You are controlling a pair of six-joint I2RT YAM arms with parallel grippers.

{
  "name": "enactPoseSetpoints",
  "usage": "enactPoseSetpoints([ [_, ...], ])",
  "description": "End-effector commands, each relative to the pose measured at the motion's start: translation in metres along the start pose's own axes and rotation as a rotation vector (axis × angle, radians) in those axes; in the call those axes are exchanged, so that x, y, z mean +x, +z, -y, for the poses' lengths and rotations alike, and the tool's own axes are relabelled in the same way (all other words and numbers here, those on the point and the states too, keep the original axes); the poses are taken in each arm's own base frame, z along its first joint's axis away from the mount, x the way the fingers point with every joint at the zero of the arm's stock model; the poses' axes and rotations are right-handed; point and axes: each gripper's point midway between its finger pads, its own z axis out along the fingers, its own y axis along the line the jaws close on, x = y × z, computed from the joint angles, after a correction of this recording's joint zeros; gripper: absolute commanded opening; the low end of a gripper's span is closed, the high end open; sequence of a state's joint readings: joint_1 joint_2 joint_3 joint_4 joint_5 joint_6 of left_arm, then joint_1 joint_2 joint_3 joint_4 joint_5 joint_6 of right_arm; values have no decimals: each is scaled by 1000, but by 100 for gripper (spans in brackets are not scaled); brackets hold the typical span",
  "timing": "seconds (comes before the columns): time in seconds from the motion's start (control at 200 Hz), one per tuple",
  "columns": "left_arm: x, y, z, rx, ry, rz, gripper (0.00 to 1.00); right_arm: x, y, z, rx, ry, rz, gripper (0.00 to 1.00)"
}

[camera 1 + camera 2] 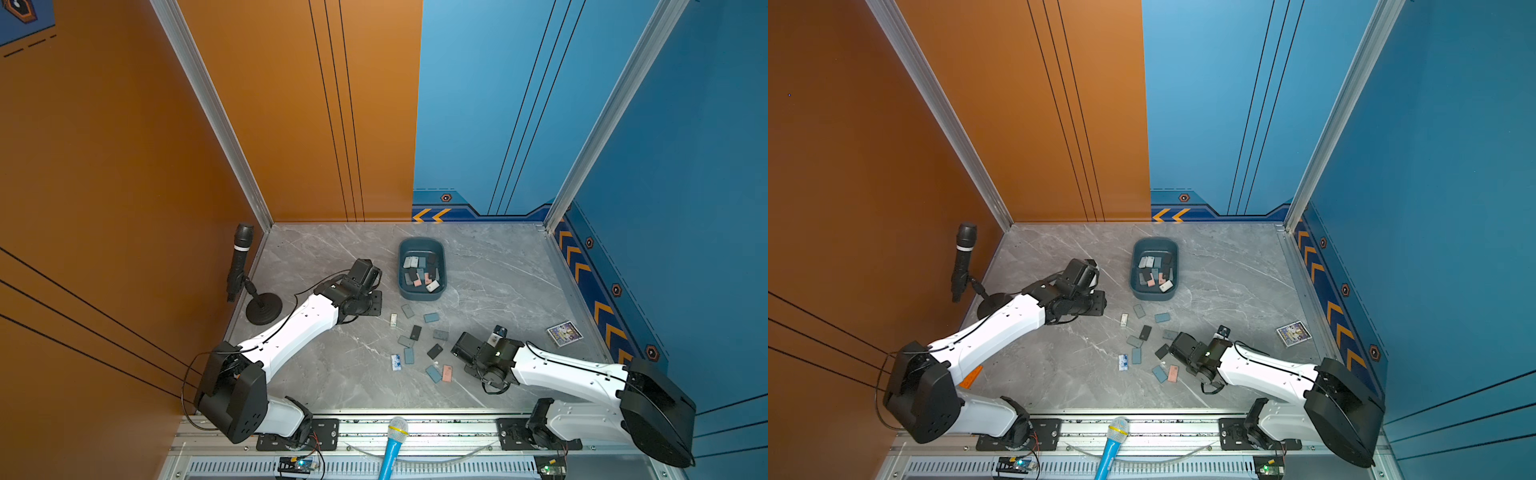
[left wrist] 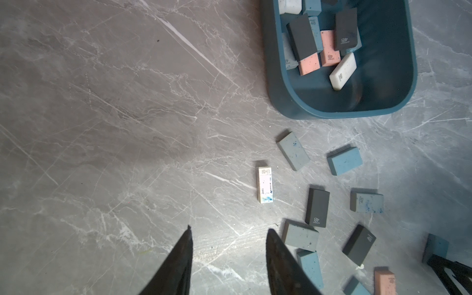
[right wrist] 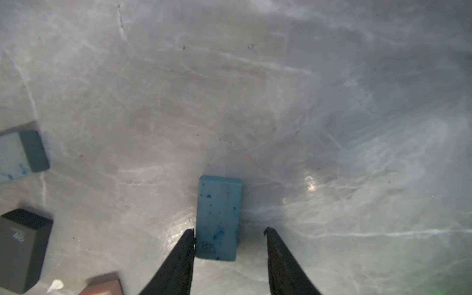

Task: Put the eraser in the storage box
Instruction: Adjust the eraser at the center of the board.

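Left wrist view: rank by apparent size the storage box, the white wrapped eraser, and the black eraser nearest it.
1. storage box, even though the frame cuts it off.
2. black eraser.
3. white wrapped eraser, clearly narrower.
All sit on the table, so nearness hardly skews this.

I see the tabletop (image 1: 498, 270) in grey marble look, smooth and faintly glossy, the storage box (image 2: 281, 102) in smooth teal plastic with a soft sheen, the blue eraser (image 3: 218, 217) matt and speckled, the front rail (image 1: 457, 432) bare metal.
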State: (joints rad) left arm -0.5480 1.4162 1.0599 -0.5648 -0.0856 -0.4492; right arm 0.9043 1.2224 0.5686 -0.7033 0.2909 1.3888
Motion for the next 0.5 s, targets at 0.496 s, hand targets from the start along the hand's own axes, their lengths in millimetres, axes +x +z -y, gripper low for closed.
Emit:
enactPoseSetpoints([
  [0.496,3,0,-1,13,-6,-6,47,-19,-4,-6,-88,31,48,50],
])
